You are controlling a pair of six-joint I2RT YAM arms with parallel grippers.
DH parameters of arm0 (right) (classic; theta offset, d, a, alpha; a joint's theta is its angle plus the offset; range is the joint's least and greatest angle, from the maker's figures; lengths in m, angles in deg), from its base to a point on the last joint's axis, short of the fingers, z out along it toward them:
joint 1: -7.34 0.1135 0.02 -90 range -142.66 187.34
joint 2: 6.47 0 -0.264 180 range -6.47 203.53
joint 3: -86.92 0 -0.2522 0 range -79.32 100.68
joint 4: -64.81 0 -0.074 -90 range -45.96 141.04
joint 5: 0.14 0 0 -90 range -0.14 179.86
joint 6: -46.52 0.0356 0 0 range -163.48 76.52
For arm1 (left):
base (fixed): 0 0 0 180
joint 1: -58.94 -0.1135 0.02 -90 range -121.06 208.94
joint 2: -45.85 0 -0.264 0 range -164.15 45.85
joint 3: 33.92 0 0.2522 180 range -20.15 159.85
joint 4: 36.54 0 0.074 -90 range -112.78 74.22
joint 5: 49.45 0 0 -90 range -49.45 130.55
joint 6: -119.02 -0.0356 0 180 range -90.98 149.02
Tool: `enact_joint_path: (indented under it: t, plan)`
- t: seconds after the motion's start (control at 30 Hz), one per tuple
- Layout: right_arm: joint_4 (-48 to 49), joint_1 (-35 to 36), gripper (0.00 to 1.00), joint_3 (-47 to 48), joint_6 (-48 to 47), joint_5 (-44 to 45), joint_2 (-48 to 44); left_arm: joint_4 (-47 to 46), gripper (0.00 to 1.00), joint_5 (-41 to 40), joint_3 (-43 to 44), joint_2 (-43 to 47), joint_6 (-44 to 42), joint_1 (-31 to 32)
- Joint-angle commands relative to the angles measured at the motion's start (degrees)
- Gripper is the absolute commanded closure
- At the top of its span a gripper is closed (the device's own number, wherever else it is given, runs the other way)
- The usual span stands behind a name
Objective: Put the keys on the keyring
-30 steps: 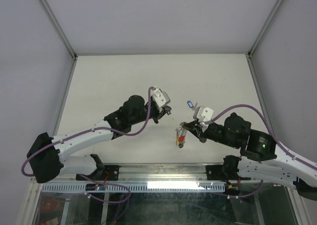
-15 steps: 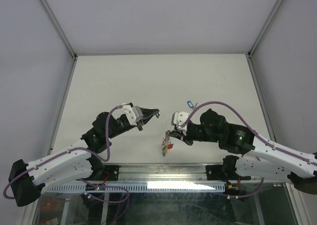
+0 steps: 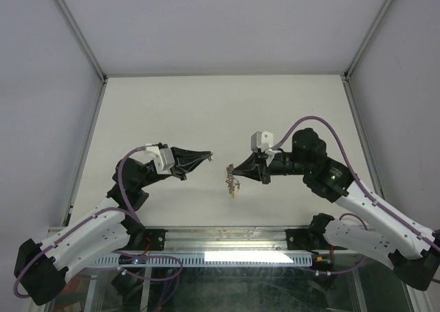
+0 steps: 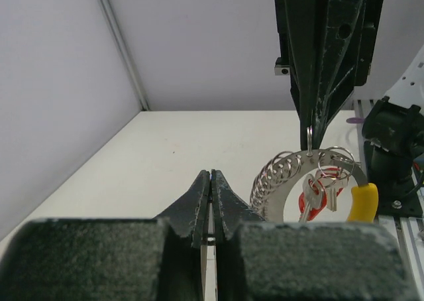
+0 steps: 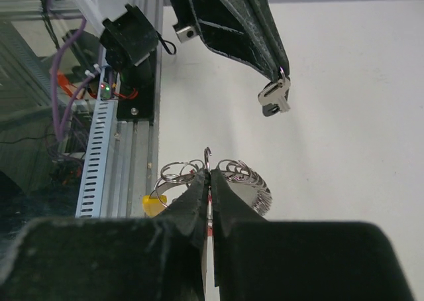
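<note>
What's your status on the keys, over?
Left gripper shut on one key. Right gripper shut on keyring, other keys hanging from it. Tips facing, apart; nothing between.

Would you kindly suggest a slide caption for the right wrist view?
Right gripper pinches the keyring while the left gripper, facing it, holds a key clear of the ring.

The off-white table [image 3: 172, 106] is walled by pale panels [image 3: 227, 23], with a metal rail [image 3: 227, 238] along its near edge.
</note>
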Motion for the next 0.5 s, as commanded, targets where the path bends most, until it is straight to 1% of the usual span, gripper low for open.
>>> enact_joint_path:
  t: [0.0, 0.1, 0.33, 0.47]
  plan:
    - [10.14, -3.99, 1.00, 0.66, 2.31, -15.52, -0.27, -11.75, 1.00, 13.43, -0.45, -1.76, 7.09, -4.31]
    - [11.06, -5.56, 1.00, 0.58, 2.76, -19.23, 0.10, -12.78, 1.00, 16.88, 0.49, -3.14, 7.04, -4.41]
    - [11.43, -5.75, 1.00, 1.58, 2.29, -20.46, 2.26, -14.22, 1.00, 20.88, 1.51, -4.45, 6.48, -4.42]
    - [10.67, -5.70, 1.00, 3.85, 2.31, -22.18, 4.59, -12.66, 1.00, 22.10, 2.36, -4.00, 4.87, -4.44]
